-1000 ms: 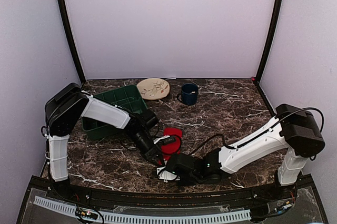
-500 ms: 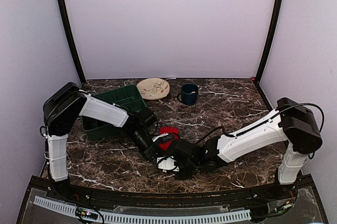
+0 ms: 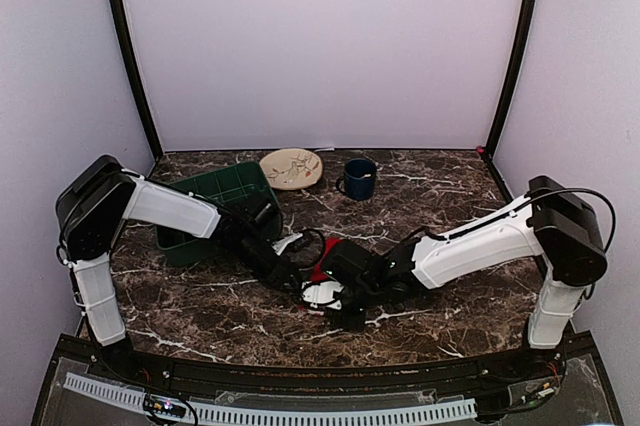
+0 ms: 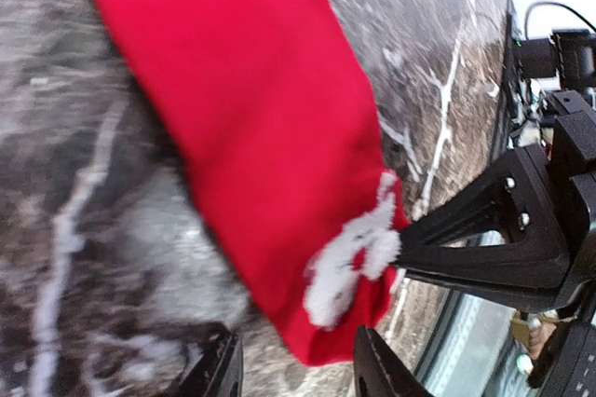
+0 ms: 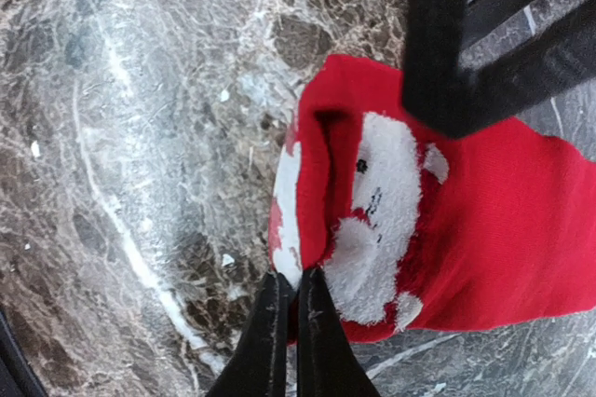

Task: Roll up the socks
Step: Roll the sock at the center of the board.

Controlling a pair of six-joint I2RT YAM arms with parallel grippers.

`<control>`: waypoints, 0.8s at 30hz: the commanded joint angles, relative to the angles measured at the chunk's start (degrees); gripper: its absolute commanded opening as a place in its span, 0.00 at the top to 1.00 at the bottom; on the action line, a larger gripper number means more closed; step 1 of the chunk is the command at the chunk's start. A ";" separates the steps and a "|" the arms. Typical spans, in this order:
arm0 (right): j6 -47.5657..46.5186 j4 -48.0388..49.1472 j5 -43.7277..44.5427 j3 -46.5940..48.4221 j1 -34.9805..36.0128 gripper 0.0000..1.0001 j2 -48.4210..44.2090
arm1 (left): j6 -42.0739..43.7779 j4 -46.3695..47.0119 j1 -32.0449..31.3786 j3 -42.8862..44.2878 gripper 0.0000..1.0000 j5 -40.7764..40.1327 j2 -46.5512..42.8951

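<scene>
Evidently soft, light and floppy, the socks (image 5: 484,220) lie mid-front on the table (image 3: 450,206). The right gripper (image 5: 287,290) is pinched onto their white-trimmed end, probably the best hold; the left gripper (image 4: 293,369) gapes partly, empty.

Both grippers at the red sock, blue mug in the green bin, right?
No: top external view shows the blue mug on the table beside the plate, outside the green bin. Left gripper and right gripper are at the red sock.

Bin (image 3: 215,191), plate (image 3: 291,168) and mug (image 3: 358,178) are filling upper left; left arm (image 3: 170,208) and right arm (image 3: 470,246) are blocking lower centre; upper-right table (image 3: 450,196) is lying open.
</scene>
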 commanded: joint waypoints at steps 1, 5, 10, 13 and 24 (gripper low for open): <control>2.98 -5.83 -7.91 1.59 -1.82 1.00 0.63 | -2.69 3.02 1.22 -3.73 0.57 -7.58 -2.79; 4.74 -7.09 -15.17 3.29 -4.51 1.00 0.99 | -3.87 6.93 1.24 -6.32 0.57 -8.05 -5.54; 6.03 -9.32 -23.82 5.79 -7.68 1.00 3.20 | -3.99 10.86 1.19 -9.20 0.57 -7.58 -8.54; 6.74 -10.45 -27.98 6.74 -9.03 1.00 4.81 | -3.58 12.25 1.15 -10.62 0.57 -6.54 -10.05; 9.56 -12.14 -39.67 10.80 -12.73 1.00 9.51 | -1.09 15.28 -2.24 -15.01 0.54 -9.38 -16.38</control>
